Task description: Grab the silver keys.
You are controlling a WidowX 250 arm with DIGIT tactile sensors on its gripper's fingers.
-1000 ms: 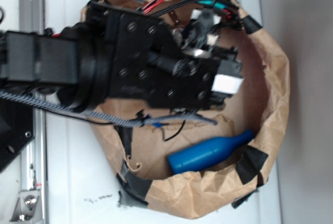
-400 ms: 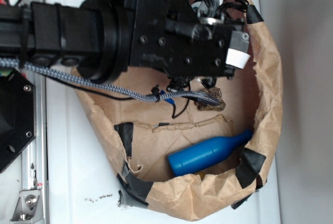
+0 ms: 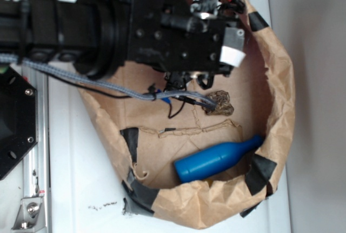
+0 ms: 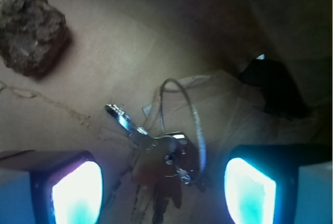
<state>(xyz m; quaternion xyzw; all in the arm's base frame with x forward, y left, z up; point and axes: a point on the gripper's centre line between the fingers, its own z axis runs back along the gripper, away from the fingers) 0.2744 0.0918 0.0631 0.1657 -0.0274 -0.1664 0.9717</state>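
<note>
Shifted up past the rock [image 4: 32, 29] since 1 second ago, now lined up over the silver keys [image 4: 164, 154]. Gripper [image 4: 164, 193] spread wide, 2 pads flanking the bunch, nothing clamped. Ready to descend and close.

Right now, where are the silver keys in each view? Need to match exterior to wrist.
Exterior: not visible; the arm and gripper cover the spot above the brown rock.
Wrist: the silver keys lie lower centre on the brown paper, between the two open fingers, wire ring looping upward.
Shared landmark: the brown rock, upper left in the wrist view.
</note>
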